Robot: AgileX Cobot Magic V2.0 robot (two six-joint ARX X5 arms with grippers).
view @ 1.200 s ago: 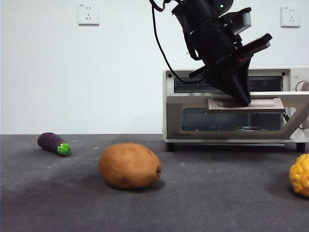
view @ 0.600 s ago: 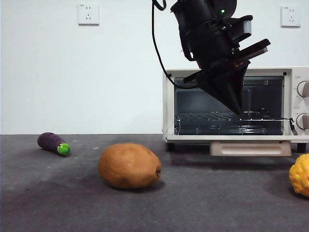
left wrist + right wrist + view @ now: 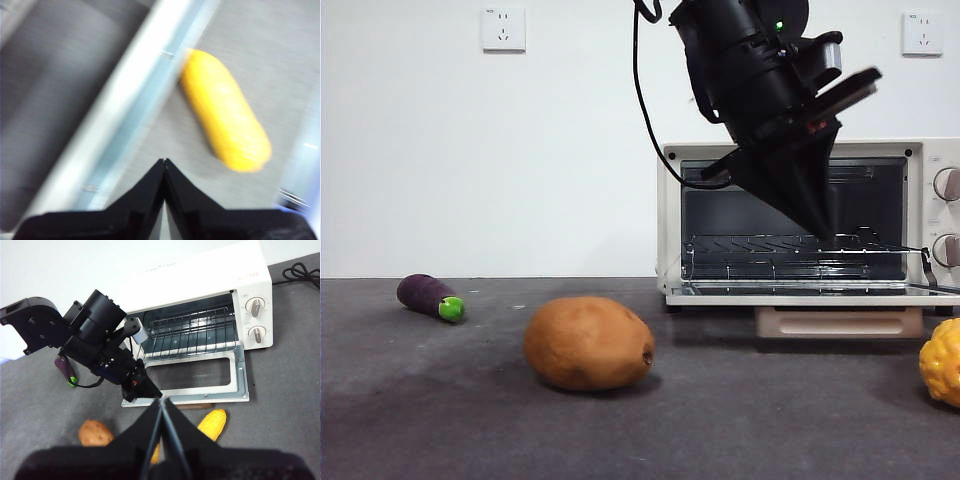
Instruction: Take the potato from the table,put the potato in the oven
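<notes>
The potato (image 3: 588,343), orange-brown and oval, lies on the dark grey table (image 3: 440,400) left of the oven (image 3: 672,200); the right wrist view shows the potato (image 3: 96,434) too. The oven's door (image 3: 800,292) hangs fully open, with the wire rack (image 3: 770,245) bare. My left gripper (image 3: 825,232) hovers shut and empty in front of the oven's mouth, above the door. From high up, the right wrist view shows that left gripper (image 3: 152,392) over the door's front edge. My right gripper (image 3: 161,401) is shut on nothing, far above the table.
A bumpy yellow fruit (image 3: 942,360) lies in front of the door's right end, close to the left gripper (image 3: 164,161) in its wrist view. A purple eggplant (image 3: 430,296) rests at the far left. The beige door handle (image 3: 838,322) sits low under the door.
The oven door has swung from half open down to flat. The left gripper has come off the handle and now sits slightly lower, before the oven's opening. The potato has not moved.
</notes>
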